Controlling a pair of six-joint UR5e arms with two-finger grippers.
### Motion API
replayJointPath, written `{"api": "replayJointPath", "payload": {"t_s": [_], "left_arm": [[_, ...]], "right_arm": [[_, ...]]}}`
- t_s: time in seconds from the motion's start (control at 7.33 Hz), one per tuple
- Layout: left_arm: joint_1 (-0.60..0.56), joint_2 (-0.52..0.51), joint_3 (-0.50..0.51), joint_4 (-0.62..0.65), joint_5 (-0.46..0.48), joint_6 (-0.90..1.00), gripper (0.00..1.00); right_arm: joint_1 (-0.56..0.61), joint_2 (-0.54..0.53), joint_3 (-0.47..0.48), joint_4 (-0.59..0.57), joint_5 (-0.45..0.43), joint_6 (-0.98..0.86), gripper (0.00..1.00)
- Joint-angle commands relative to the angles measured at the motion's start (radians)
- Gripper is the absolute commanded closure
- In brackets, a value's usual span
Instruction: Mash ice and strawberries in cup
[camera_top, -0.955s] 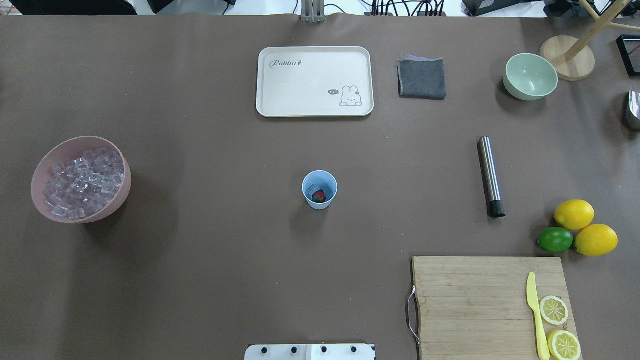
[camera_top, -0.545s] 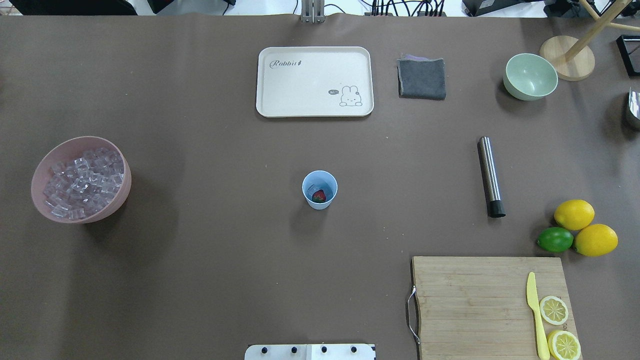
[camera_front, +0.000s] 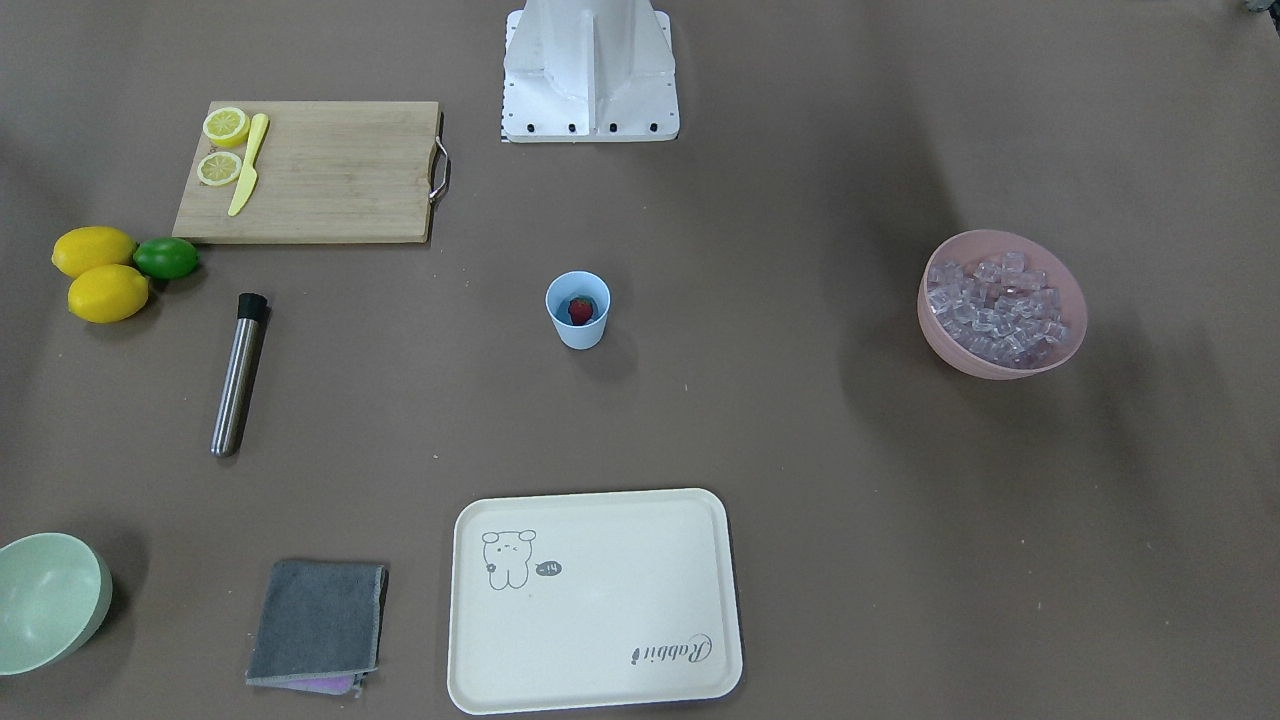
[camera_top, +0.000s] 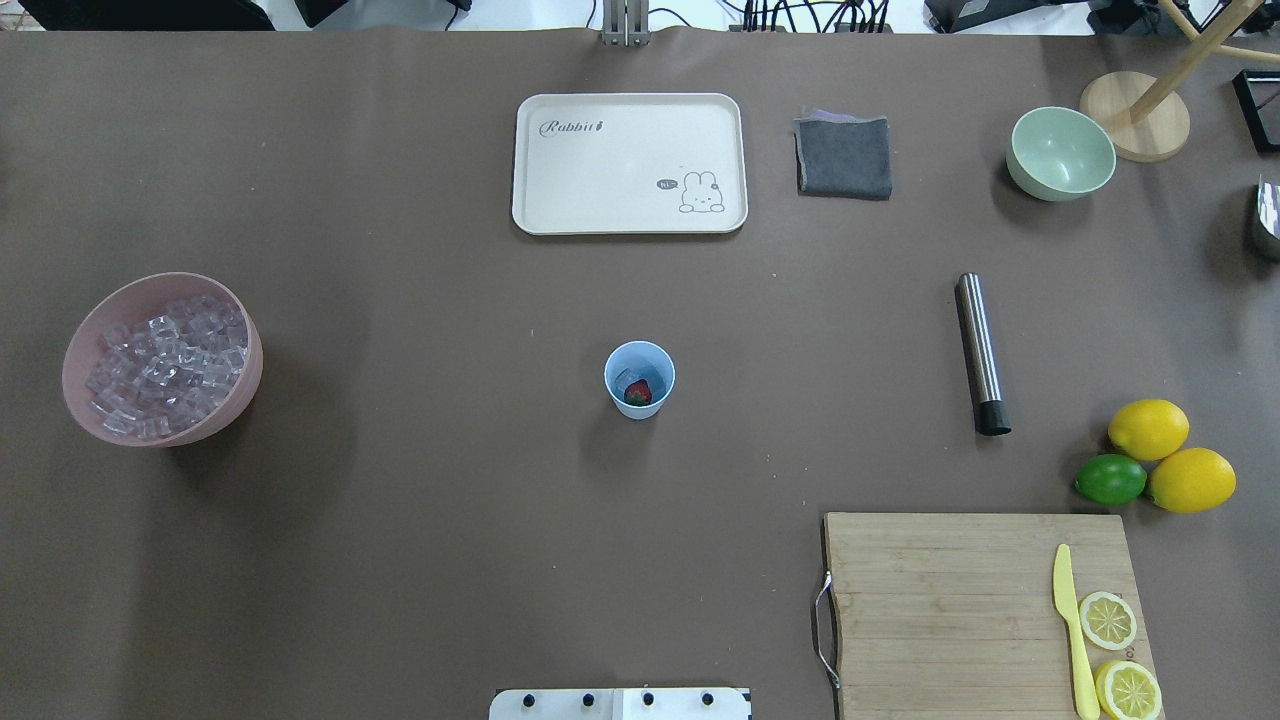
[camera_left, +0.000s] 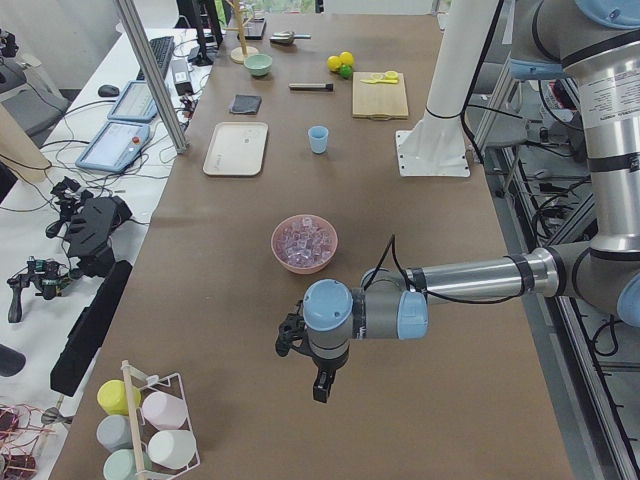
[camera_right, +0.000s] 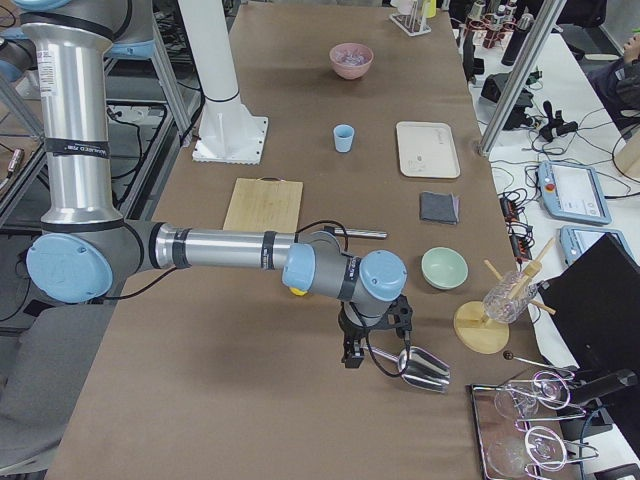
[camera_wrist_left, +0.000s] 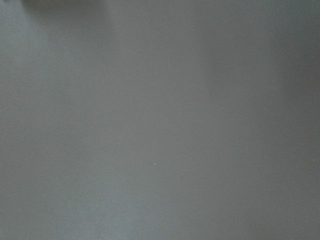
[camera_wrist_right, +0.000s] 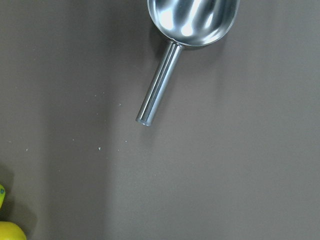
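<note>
Standing upright near the middle of the brown-covered table (camera_top: 420, 300), the small tapered light blue plastic cup (camera_top: 639, 379) holds one red strawberry (camera_top: 638, 392) with a green cap. A clear ice cube (camera_top: 624, 379) lies against the strawberry at the bottom. Many more glassy cubes (camera_top: 165, 365) fill the round pink bowl (camera_top: 215, 428), well apart from the cup on the robot's left. On the other side, a brushed steel cylinder (camera_top: 980, 352) with a black end lies flat on the table, between the cup and the yellow lemons (camera_top: 1148, 428).

Neither arm is near the cup. The left gripper (camera_left: 319, 390) hangs over bare table beyond the pink bowl, towards the table's end, pointing down. Its jaws are wide open. The right gripper (camera_right: 352, 358) hangs at the opposite end, just beside a shiny metal scoop (camera_right: 422, 368) lying on the table. Its jaws are wide open too. Its wrist view shows the scoop's round handle lying free.
</note>
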Motion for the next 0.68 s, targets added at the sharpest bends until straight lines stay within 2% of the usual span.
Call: {"api": "replayJointPath", "payload": {"t_s": [0.0,0.27,0.55], "left_arm": [[-0.001,0.002,0.000,-0.023,0.000,0.000,0.02],[-0.003,0.002,-0.003,-0.028,0.000,0.000,0.02],[-0.003,0.002,0.002,-0.037,0.000,-0.001,0.02]], "right_arm": [[0.000,-0.002,0.000,0.014,-0.002,-0.003,0.00],[0.000,-0.021,-0.003,0.121,-0.008,0.000,0.00],[0.000,-0.022,0.001,0.126,-0.007,0.003,0.00]]}}
